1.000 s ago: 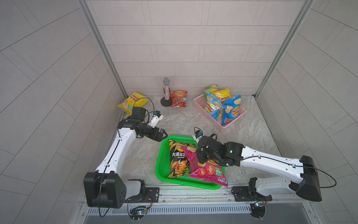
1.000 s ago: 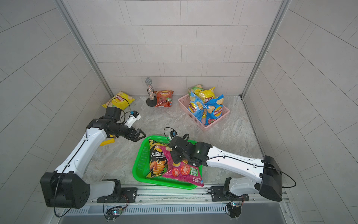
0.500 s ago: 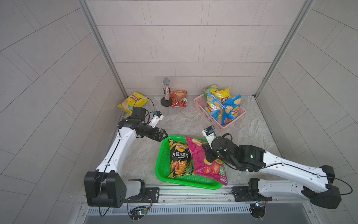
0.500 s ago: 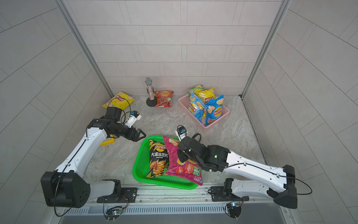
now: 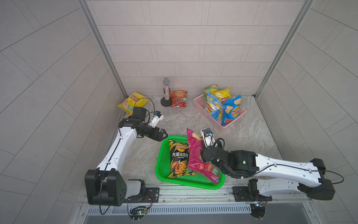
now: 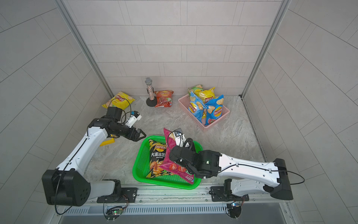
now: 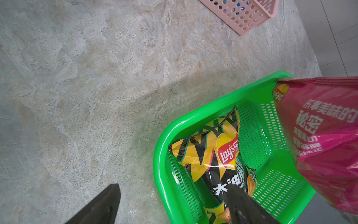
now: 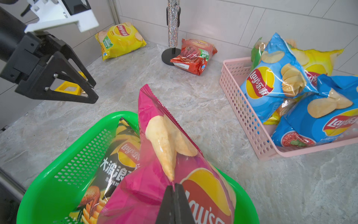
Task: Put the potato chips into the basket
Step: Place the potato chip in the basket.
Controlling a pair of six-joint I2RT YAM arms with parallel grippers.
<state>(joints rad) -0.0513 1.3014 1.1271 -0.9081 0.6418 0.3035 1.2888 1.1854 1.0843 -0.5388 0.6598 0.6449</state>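
A green basket (image 5: 159, 161) sits at the front of the table with a black bag of potato chips (image 5: 179, 157) lying in it. My right gripper (image 8: 174, 187) is shut on the face of a magenta chips bag (image 5: 193, 147). That bag stands tilted over the basket's right side, far end raised, near end on the basket's front rim. My left gripper (image 5: 163, 134) hovers open and empty over the basket's far left corner. A yellow bag (image 5: 132, 101) and a red bag (image 5: 179, 99) lie at the back of the table.
A pink basket (image 5: 207, 116) at the back right holds several blue, yellow and green chip bags. A glittery microphone (image 5: 166, 91) on a black round stand is next to the red bag. A yellow triangular piece (image 6: 107, 142) lies under the left arm.
My right arm has drawn back to the right with the magenta bag. The bag's far end has risen from lying flat in the green basket. The left arm has not moved.
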